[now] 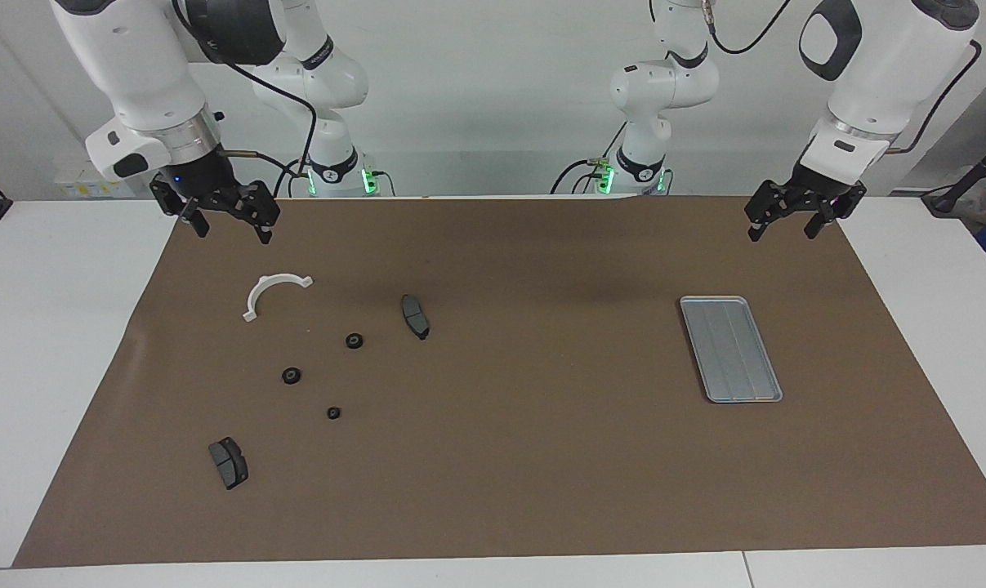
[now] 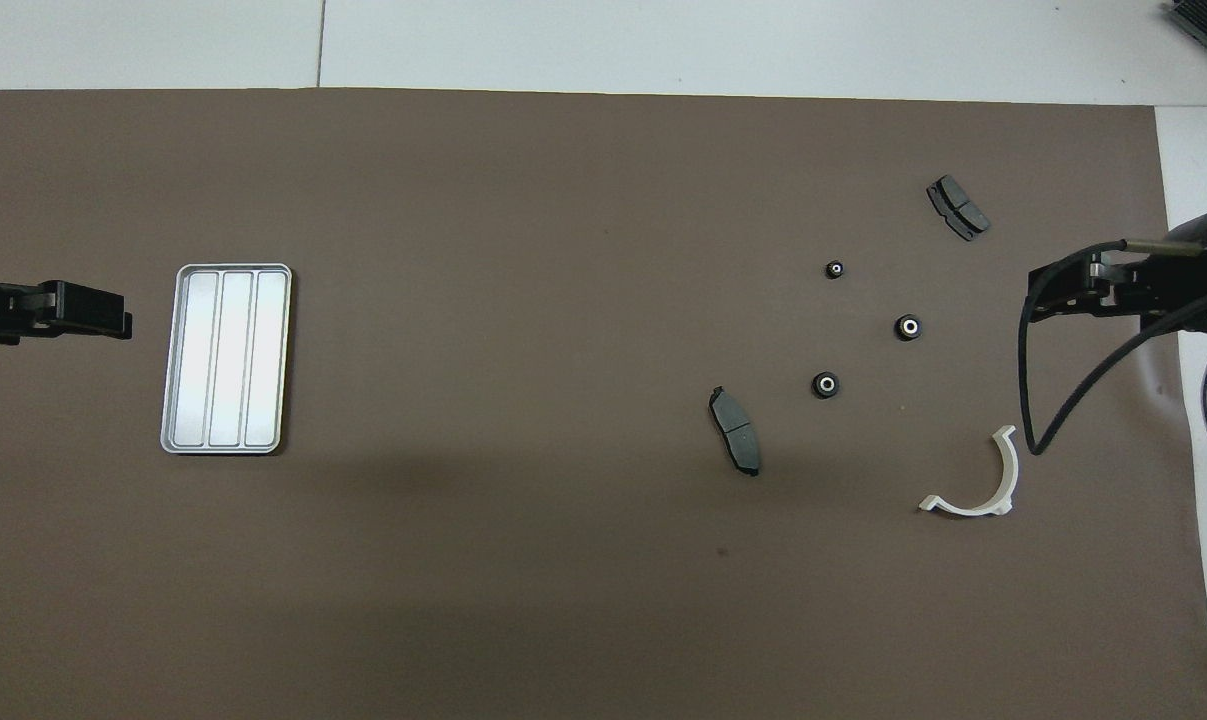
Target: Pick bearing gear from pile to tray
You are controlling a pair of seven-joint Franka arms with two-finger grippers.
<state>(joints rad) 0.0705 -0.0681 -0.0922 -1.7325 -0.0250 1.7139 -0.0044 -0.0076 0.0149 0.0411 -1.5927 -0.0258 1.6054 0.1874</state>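
Tray (image 1: 731,349): flat silver-grey metal rectangle, rounded corners, raised rim, lengthwise ridges; bare, toward the left arm's end of the brown mat (image 1: 542,457). Pile well apart from tray, toward the right arm's end: three small black round bearing gears (image 1: 292,376), two dark grey brake pads (image 1: 415,316), one white curved bracket (image 1: 274,292). Left gripper (image 1: 793,230) fingers spread, holding nothing, raised over the mat edge near tray. Right gripper (image 1: 227,230) likewise spread, holding nothing, over the opposite mat edge. No legible writing.

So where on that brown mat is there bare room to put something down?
The widest bare stretch lies between the tray and the nearer brake pad. It is crowded at the right arm's end, where three gears, the white bracket and another pad are scattered.
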